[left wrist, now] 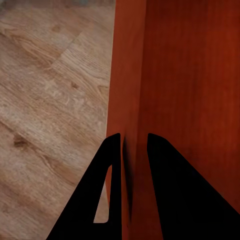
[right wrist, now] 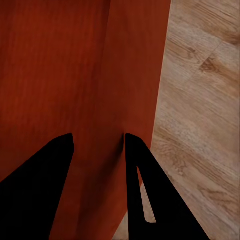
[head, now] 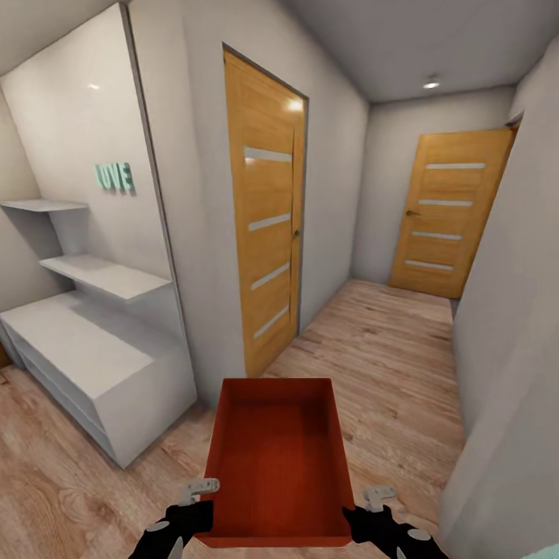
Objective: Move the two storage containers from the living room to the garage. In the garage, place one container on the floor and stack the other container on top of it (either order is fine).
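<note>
Head cam: the orange-red storage container (head: 278,458) is carried out front over the wood plank floor (head: 373,341) in a hallway with two wooden doors (head: 268,225), left hand (head: 186,508) and right hand (head: 373,512) at its side walls.

Left wrist cam: left hand (left wrist: 134,150) clamped on the container (left wrist: 190,75) wall, one finger each side.

Right wrist cam: right hand (right wrist: 99,145) pinching the opposite wall of the container (right wrist: 60,65).

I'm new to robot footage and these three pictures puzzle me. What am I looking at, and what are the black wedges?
It's a simulated two-armed robot in a hallway. The large picture comes from its head camera, looking down at an orange-red storage container carried over the wood floor toward two wooden doors. The other two come from cameras near each wrist. The black wedges are gripper fingers: the left gripper straddles one side wall, the right gripper the opposite wall. The container looks empty.
</note>
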Motion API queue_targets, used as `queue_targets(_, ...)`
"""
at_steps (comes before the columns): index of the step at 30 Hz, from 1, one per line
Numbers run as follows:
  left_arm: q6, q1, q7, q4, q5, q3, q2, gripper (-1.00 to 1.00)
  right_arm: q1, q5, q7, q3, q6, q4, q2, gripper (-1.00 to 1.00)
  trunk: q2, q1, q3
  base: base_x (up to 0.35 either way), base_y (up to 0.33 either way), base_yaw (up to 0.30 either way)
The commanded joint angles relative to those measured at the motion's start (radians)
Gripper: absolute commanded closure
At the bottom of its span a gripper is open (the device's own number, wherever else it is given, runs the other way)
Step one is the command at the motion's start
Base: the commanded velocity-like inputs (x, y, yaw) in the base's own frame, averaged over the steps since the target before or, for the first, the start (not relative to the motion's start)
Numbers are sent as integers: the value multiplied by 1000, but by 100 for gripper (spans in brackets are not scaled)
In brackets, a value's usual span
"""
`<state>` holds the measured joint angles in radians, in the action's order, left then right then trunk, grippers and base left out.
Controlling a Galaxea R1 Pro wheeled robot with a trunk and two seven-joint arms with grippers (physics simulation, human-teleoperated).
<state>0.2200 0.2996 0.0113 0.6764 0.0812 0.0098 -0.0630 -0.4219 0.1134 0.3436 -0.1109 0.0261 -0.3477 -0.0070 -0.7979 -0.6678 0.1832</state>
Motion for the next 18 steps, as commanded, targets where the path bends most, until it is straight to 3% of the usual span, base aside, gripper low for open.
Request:
queue_targets(1,6,1,6,4,-4,7,-8,100,0,19,9,0,2,3,12,100,-1,-1,2,324,0,0)
queue_targets(6,7,1,6,4,-4,7,-9,100,0,19,11,0,2,3,12,100,-1,-1,2,325,0,-42)
queue_targets(18,7,1,6,4,-5,7,-9,100,0,19,11,0,2,3,12,100,-1,-1,2,325,0,-271)
